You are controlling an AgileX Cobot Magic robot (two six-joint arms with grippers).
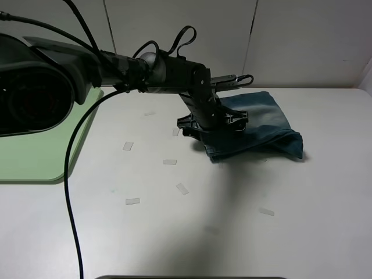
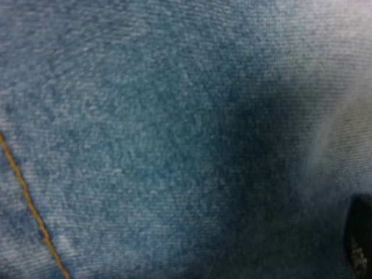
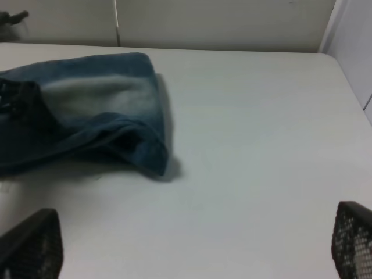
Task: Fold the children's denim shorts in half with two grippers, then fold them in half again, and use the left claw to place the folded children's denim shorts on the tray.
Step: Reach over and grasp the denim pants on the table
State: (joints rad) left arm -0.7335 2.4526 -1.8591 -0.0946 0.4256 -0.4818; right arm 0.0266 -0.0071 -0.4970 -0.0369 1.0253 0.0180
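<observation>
Glossy black arm (image 1: 174, 72) w/ looped black cables, right hand (image 3: 192, 244) w/ black latticed fingers (image 3: 351, 238).

Folded shorts lying on the surface, right of centre and toward the far edge.

The children's denim shorts (image 1: 261, 125) are lying folded on the surface (image 1: 232, 221), with the left hand (image 1: 218, 119) reaching across and sitting on their left part. The tray (image 1: 40, 157) is resting at the far-left edge, well apart from the shorts. Small tape strips (image 1: 170, 162) are lying scattered between them. The right hand (image 3: 192, 250) is being held high and well back from the shorts.

Faded blue denim shorts (image 1: 256, 125) with orange stitching, pale-green tray (image 1: 35, 157), glossy black left hand (image 1: 212, 123)
</observation>
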